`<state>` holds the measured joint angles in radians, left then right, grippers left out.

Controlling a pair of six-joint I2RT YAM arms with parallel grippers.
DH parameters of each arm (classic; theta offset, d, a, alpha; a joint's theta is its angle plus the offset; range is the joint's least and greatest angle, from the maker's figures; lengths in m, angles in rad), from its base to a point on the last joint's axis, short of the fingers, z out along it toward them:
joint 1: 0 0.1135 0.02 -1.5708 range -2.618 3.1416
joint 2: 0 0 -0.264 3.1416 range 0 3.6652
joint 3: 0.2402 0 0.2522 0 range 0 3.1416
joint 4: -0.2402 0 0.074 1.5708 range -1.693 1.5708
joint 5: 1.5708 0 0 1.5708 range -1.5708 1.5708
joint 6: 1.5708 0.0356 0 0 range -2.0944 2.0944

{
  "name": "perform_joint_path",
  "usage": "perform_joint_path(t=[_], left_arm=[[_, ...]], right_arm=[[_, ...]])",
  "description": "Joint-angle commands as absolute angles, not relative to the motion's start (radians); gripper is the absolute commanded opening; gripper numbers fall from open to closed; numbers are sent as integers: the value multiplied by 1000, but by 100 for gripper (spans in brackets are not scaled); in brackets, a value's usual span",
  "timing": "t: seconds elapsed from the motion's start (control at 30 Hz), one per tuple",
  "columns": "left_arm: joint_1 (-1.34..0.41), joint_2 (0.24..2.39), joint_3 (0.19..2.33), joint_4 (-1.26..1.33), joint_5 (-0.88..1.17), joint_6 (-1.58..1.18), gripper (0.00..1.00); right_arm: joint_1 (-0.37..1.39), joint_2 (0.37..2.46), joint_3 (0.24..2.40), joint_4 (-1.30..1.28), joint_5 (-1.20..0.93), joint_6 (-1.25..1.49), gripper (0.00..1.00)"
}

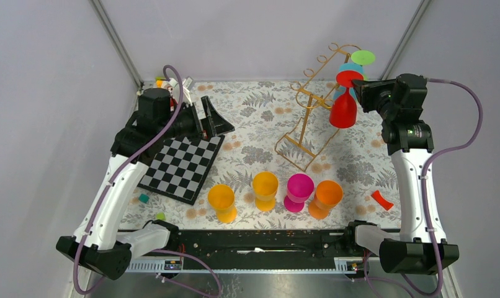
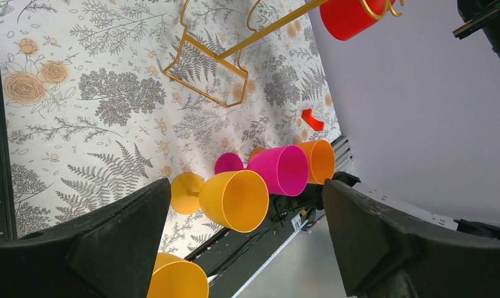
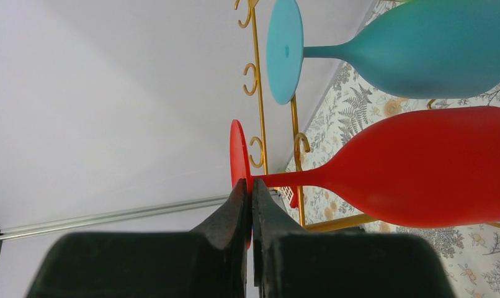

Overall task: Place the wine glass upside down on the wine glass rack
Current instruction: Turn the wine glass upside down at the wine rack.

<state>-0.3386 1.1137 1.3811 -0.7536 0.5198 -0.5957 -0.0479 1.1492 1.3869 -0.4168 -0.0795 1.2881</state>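
**Red glass [image 1: 343,109] held bowl-down at the gold rack [image 1: 304,127], upper right of the overhead view**

The right gripper [image 3: 250,186] has its fingers pressed together on the thin edge of the glass's foot, beside the rack's curled hooks. Whether the rail bears the glass cannot be told. A teal glass [image 3: 421,49] hangs next to it. At upper left, the left gripper [image 1: 215,118] is spread wide and holds nothing, high above the table near a checkered board [image 1: 182,167]. Four more glasses [image 1: 265,189] stand upright in a row at bottom centre.
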Motion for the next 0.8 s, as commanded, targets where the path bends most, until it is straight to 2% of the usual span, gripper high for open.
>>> perform_joint_path(t=[0.0,0.77], left_arm=[[-334,1086,1381,-704,527,-598,99],[-334,1081,1361,-704,529,-613,99]], right_arm=[[-52,1151,1376,-358,-101,1284,0],[-52,1164,1319,-332,-122,1290,0]])
